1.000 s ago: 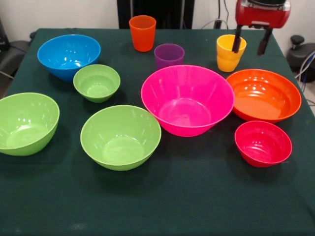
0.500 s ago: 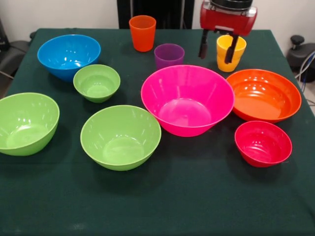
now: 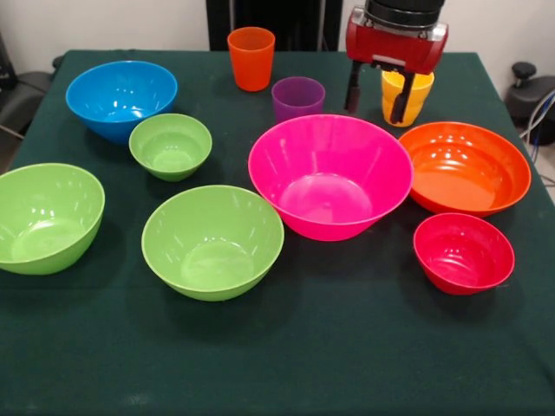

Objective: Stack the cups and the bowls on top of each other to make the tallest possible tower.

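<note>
All pieces stand apart on the green table; no tower stands. My gripper [image 3: 376,97] hangs open at the back right, its right finger in front of the yellow cup [image 3: 414,97], its left finger beside that cup toward the purple cup [image 3: 297,97]. It holds nothing. The orange cup [image 3: 251,57] stands at the back. The large pink bowl [image 3: 330,176] sits in the middle, just in front of the gripper. The orange bowl [image 3: 466,166] and small red bowl [image 3: 463,252] are on the right. The blue bowl [image 3: 120,97] and three lime green bowls [image 3: 170,146] [image 3: 212,242] [image 3: 45,217] are on the left.
The dark green table cloth [image 3: 286,355] has a bare stretch along its front. A black post [image 3: 273,22] rises behind the table's far edge. Dark gear [image 3: 529,91] sits off the right side.
The gripper has moved left from the table's right side to the yellow cup and come down a little. No cup or bowl has moved.
</note>
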Controlling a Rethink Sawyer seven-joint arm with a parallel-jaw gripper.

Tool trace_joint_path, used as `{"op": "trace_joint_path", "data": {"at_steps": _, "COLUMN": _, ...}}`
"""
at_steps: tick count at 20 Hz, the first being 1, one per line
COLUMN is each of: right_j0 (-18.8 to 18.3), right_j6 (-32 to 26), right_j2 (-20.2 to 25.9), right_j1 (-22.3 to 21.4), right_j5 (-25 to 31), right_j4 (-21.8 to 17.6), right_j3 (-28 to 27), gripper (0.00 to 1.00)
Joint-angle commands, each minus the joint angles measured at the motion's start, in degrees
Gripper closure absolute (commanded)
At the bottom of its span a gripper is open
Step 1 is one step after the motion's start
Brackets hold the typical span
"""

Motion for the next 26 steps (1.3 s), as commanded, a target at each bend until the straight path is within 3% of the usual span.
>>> {"op": "trace_joint_path", "data": {"at_steps": 1, "right_j0": 1.87, "right_j6": 10.91, "right_j2": 2.80, "right_j1": 3.06, "right_j5": 5.69, "right_j4": 1.92, "right_j3": -3.35, "gripper": 0.00}}
{"op": "trace_joint_path", "data": {"at_steps": 18, "right_j0": 0.95, "right_j6": 11.04, "right_j2": 4.29, "right_j1": 4.10, "right_j5": 4.68, "right_j4": 2.96, "right_j3": -4.03, "gripper": 0.00}}
{"op": "trace_joint_path", "data": {"at_steps": 26, "right_j0": 2.98, "right_j6": 13.47, "right_j2": 3.53, "right_j1": 3.83, "right_j5": 4.14, "right_j4": 4.41, "right_j3": -3.47, "gripper": 0.00}}
